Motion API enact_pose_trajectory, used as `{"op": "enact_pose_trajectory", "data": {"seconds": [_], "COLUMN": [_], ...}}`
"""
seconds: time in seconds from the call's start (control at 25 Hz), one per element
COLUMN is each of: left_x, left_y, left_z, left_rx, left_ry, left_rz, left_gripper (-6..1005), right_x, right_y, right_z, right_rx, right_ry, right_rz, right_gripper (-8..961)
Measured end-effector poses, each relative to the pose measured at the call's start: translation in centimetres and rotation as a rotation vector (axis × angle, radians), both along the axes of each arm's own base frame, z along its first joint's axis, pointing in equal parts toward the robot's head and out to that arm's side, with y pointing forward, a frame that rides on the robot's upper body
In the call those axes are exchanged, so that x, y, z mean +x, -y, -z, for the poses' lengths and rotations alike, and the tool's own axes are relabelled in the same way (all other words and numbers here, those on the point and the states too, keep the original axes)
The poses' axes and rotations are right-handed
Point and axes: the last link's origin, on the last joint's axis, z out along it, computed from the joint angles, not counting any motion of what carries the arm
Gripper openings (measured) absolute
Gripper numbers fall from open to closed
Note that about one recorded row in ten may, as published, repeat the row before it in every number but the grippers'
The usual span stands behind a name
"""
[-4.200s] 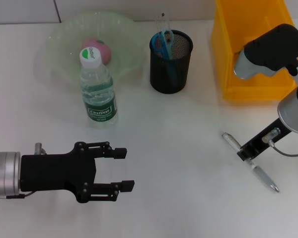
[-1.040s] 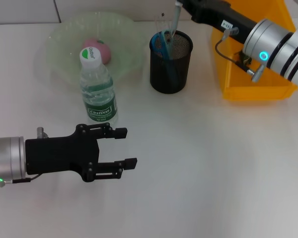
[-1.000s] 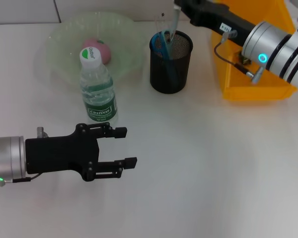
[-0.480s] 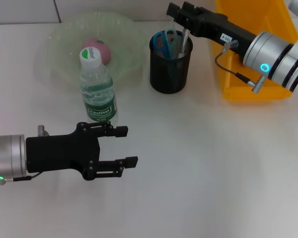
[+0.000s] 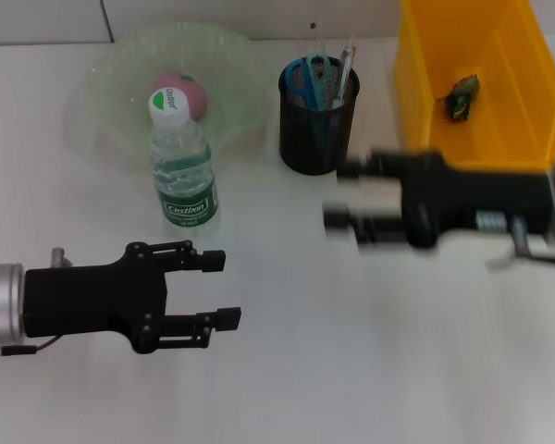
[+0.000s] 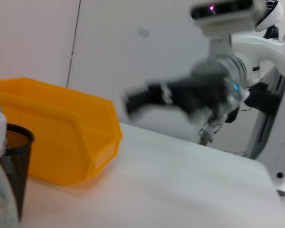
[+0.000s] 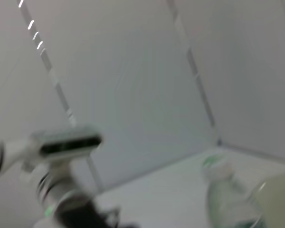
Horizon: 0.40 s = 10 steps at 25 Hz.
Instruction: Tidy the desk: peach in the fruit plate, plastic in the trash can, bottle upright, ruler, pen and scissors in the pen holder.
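The black mesh pen holder stands at the back middle with blue-handled scissors, a pen and a clear ruler in it. The pink peach lies in the green fruit plate. The water bottle stands upright in front of the plate. A plastic scrap lies in the yellow bin. My right gripper is blurred, open and empty, in front of the pen holder. My left gripper is open and empty, low at the front left.
The left wrist view shows the yellow bin, the pen holder and my blurred right arm. The right wrist view shows the bottle. White table lies in front of the bin.
The right gripper has let the pen go into the pen holder and has pulled back and up in front of the holder. The left gripper has shifted slightly left.
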Motion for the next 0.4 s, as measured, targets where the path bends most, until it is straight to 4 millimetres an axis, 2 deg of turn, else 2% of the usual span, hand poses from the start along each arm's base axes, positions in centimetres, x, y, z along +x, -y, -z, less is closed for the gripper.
{"op": "enact_pose_trajectory", "data": {"seconds": [0.04,0.08,0.12,0.2,0.24,0.4], "left_x": [-0.1,-0.1,-0.3,-0.3,-0.7,-1.0], "left_y": [0.2,0.2,0.4,0.4,0.9,1.4], "left_z": [-0.3,-0.3,-0.6,-0.6,-1.1,-1.3], "left_rx": [-0.011,-0.011,-0.024,-0.024,-0.045,-0.051], "left_ry": [0.005,0.005,0.006,0.006,0.012,0.019], "left_rz": [-0.005,-0.005,-0.013,-0.013,-0.024,-0.033], "left_gripper": [743,743,743,743,743,743], "right_x": [1.2,1.2,2.0,2.3,2.8,3.5], "right_y": [2.2,2.2,3.9,4.6,5.6,6.2], "right_z": [-0.1,-0.1,-0.2,-0.3,-0.4,-0.5], "right_rx": [-0.06,-0.06,-0.105,-0.122,-0.137,-0.126], "right_ry": [0.033,0.033,0.024,0.009,-0.025,-0.05], "right_rz": [-0.029,-0.029,-0.06,-0.076,-0.093,-0.089], "right_gripper": [597,628,660,723,723,723]}}
